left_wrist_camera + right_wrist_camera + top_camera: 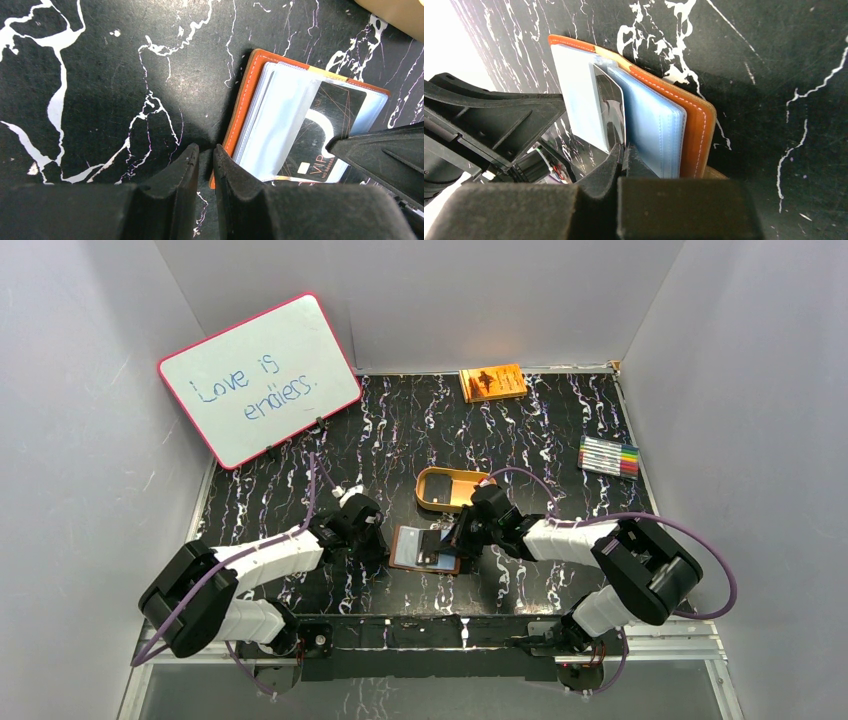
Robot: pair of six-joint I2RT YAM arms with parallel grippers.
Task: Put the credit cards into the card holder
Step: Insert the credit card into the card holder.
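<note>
The card holder (408, 548) lies open on the black marble table, orange-brown leather (242, 105) with clear plastic sleeves (654, 125). A dark credit card (332, 117) marked VIP stands partly inside one sleeve. My right gripper (624, 148) is shut on that card's (608, 107) near edge, and its finger (380, 155) shows at the right of the left wrist view. My left gripper (206, 154) sits at the holder's left edge with its jaws nearly together over the leather rim. From above, the two grippers (372, 538) (456, 536) flank the holder.
A tan oval tray (450, 488) lies just behind the holder. An orange book (492, 382) rests at the back wall, a whiteboard (260, 378) leans at the back left, and a pack of markers (608, 456) lies at the right.
</note>
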